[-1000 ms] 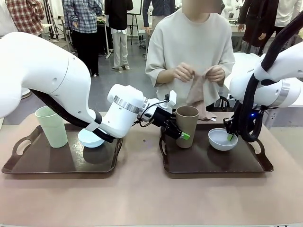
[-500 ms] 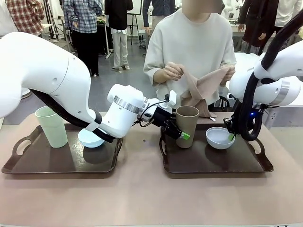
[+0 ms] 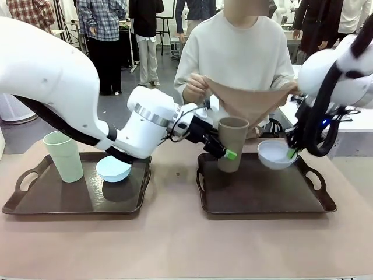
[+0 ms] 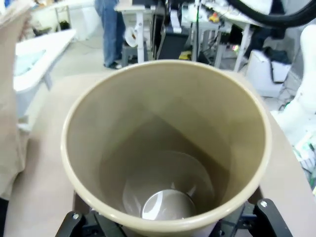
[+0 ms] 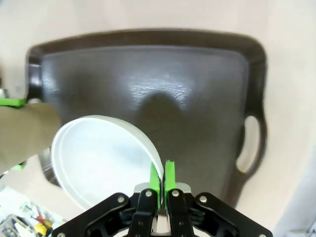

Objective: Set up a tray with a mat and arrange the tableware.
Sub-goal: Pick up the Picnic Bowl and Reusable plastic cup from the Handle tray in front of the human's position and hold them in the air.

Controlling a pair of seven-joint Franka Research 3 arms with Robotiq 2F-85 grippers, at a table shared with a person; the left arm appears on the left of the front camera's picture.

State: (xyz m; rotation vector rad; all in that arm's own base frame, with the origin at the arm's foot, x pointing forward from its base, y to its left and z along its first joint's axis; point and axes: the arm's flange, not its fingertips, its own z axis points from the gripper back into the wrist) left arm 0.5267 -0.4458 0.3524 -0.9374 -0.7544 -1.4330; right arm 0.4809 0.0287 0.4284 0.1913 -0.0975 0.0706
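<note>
Clamps tall brown handleless tumbler (image 3: pixel 234 131) in left gripper (image 3: pixel 228 153), pinches rim of pale bluish-white round bowl (image 3: pixel 273 153) in right gripper (image 3: pixel 290 153). Could drop bowl from thin 2-pad pinch, or snag beige cloth mat (image 3: pixel 250 99).

- The right tray (image 3: pixel 262 201) has a bare floor, and its near half is open from above.
- At its far side, the brown tumbler (image 3: pixel 232 143) blocks the left and the pale bowl (image 3: pixel 274 154) blocks the right.
- The person's spread mat (image 3: pixel 247 102) hangs behind them.
- The near counter (image 3: pixel 175 248) strip is free.
</note>
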